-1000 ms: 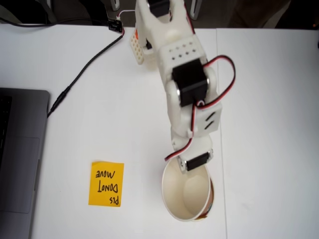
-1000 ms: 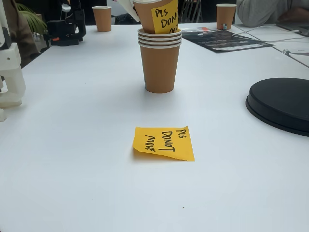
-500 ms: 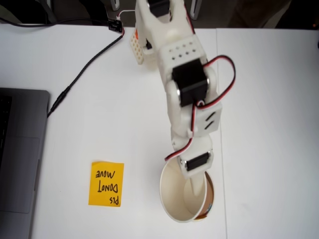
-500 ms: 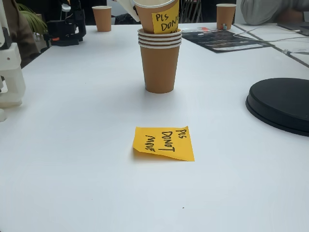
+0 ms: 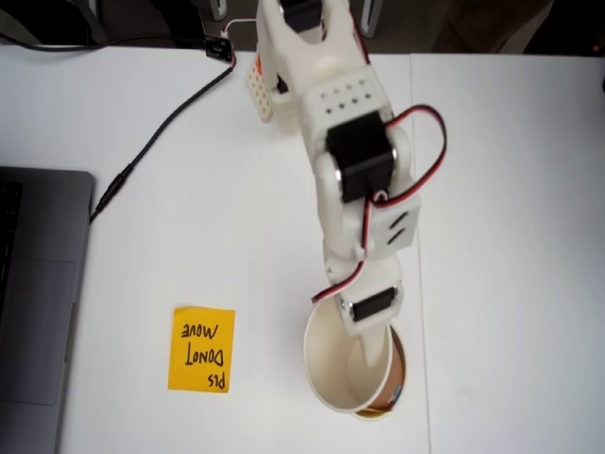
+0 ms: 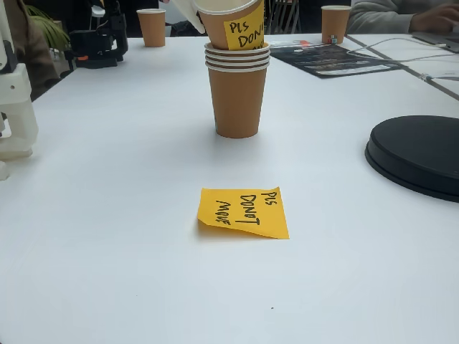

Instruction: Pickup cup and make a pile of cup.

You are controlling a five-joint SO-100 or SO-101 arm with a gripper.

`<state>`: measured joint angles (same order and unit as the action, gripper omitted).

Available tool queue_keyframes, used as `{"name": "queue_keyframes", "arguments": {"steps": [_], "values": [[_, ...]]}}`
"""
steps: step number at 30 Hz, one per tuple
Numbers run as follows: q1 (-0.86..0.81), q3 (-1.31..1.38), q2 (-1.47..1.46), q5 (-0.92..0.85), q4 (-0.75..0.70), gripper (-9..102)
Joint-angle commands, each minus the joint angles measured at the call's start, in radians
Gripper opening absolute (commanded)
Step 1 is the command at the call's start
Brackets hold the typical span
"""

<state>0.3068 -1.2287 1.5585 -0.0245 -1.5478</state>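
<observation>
Hand (image 5: 364,355) reaches down into the cup (image 5: 348,369), one finger inside against its wall; whether it is grasping the rim cannot be told. On the white bench (image 5: 510,236) directly below the hand stands the pile of cups (image 6: 237,93), and the cup sits tilted in its top. Left of the hand in the top-down fixed view lies a sticky note (image 5: 201,349).

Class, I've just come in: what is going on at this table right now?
A white robot arm is releasing a paper cup bearing a yellow handwritten note into a stack of brown cups. Its end effector reaches inside the cup, which sits tilted and not yet fully nested. An orange sticky note lies flat on the table nearby.
</observation>
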Motion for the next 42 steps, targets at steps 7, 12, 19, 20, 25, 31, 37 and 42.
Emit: {"name": "queue_keyframes", "arguments": {"steps": [7,12,19,20,25,31,37,42], "values": [[-0.009,-0.141,0.173,0.005,-0.006,17],[-0.009,-0.141,0.176,0.005,-0.006,4],[-0.009,-0.141,0.181,0.005,-0.006,-8],[-0.009,-0.141,0.183,0.005,-0.006,-7],[-0.009,-0.141,0.186,0.005,-0.006,-7],[-0.005,-0.141,0.187,0.005,-0.006,-7],[0.006,-0.147,0.173,0.003,-0.012,-6],[0.008,-0.144,0.175,0.003,-0.017,2]]}}
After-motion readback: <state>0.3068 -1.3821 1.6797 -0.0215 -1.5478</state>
